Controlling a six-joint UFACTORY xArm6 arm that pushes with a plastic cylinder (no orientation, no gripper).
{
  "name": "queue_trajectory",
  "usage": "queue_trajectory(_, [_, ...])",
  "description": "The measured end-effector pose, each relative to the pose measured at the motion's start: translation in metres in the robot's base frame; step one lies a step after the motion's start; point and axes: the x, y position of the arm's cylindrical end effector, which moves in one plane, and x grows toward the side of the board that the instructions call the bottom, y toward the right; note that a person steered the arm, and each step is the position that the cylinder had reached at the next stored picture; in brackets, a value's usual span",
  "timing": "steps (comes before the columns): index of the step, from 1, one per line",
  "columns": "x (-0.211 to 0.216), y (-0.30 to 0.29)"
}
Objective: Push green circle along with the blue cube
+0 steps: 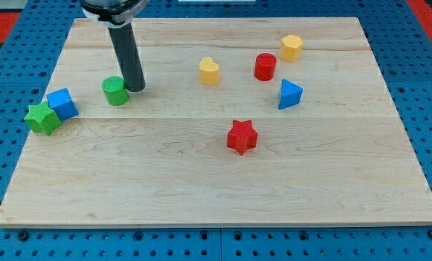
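Note:
The green circle (pixel 115 91) sits on the wooden board (pixel 216 174) at the view's left, upright. My tip (pixel 135 88) touches its right side. The blue cube (pixel 61 104) lies farther left near the board's left edge, a short gap away from the circle. A green star (pixel 42 118) rests against the cube's lower left side.
A yellow heart-like block (pixel 209 71) lies at centre top. A red cylinder (pixel 265 67) and a yellow hexagon (pixel 291 47) lie at upper right. A blue triangular block (pixel 289 93) and a red star (pixel 241 136) lie right of centre.

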Motion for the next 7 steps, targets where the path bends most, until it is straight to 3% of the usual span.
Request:
queue_trajectory(5, [0.011,-0.011])
queue_trajectory(7, [0.011,-0.041])
